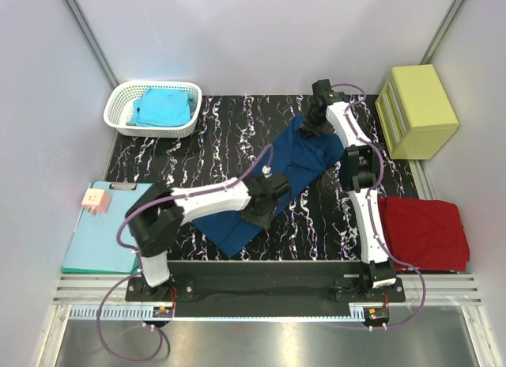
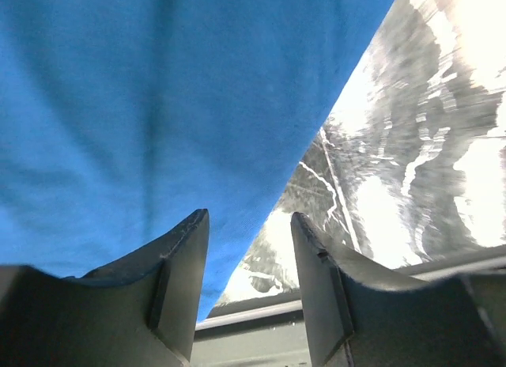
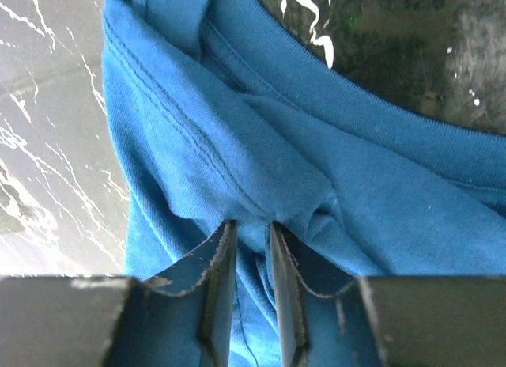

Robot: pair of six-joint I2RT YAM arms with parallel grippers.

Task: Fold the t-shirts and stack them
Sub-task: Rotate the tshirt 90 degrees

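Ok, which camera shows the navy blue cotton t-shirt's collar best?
Right wrist: the collar of the navy blue cotton t-shirt sits close up, stitching sharp. Top external shows most of the shirt, but the right end effector covers the collar. Left wrist: only plain fabric.

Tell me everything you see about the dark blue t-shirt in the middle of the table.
The navy t-shirt looks like soft knitted cotton, with a ribbed collar and stitched seams. It lies crumpled in a long diagonal band on the black marbled table and is not neatly folded. No print shows. The right end effector pinches a bunched fold near the collar. The left end effector stands open at one edge of the cloth.
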